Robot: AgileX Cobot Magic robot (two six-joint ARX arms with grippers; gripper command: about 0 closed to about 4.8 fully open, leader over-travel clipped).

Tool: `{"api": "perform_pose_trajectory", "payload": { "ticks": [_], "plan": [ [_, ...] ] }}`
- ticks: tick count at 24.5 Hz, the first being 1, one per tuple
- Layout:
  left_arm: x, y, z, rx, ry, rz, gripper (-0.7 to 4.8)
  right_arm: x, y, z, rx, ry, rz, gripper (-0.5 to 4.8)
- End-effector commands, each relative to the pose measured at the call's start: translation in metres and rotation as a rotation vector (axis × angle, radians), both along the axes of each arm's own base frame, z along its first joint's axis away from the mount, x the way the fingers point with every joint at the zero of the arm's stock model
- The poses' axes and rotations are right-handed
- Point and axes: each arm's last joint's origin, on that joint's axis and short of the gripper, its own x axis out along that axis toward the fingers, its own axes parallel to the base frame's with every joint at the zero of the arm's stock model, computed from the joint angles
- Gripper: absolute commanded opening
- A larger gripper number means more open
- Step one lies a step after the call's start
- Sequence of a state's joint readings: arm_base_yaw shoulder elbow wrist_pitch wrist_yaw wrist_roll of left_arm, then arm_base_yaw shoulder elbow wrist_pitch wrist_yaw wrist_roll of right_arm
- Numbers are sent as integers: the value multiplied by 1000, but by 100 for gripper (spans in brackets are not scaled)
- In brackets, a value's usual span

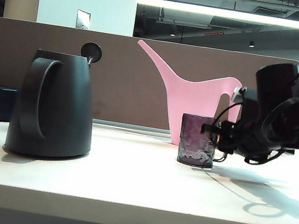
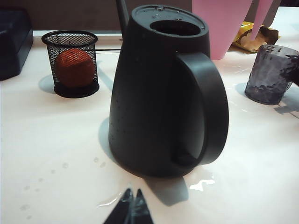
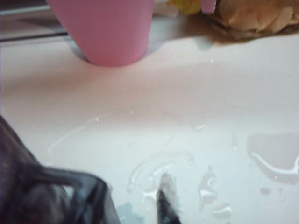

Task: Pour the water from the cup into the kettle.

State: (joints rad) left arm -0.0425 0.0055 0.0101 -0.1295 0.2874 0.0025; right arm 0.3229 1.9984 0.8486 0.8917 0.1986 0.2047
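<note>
Cup [image 1: 197, 140] upright on bench [image 1: 127, 182], touching or just beside right claw [image 1: 217, 135] at its handle side, jaws partly open, any jaw motion unreadable; kettle [image 1: 54, 105] well apart toward left claw [image 2: 132, 210], pressed together, idle.

Exterior view: low, at table-edge height, facing the brown partition; kettle [image 1: 54, 105] at 9 o'clock, cup [image 1: 196, 140] near centre, pink watering can [image 1: 197, 99] behind.
Left wrist view: near, looking down at the kettle [image 2: 163, 93]; cup [image 2: 272, 74] at 2 o'clock.
Right wrist view: very close over the wet table [image 3: 196, 121]; watering can [image 3: 105, 30] at 11 o'clock.
Shared: kettle, cup, watering can, table.
</note>
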Motion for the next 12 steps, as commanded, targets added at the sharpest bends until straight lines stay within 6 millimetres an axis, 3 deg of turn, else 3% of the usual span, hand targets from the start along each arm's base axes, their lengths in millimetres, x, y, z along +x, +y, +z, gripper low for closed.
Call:
{"api": "perform_pose_trajectory", "payload": {
  "ticks": [1,12],
  "plan": [
    [0,0,3,-5,-21,-5,-5,-2,-1,9,5,-15,-6,128],
    [0,0,3,-4,-20,-5,-5,-13,-5,21,-34,115,-7,127]
  ]
}}
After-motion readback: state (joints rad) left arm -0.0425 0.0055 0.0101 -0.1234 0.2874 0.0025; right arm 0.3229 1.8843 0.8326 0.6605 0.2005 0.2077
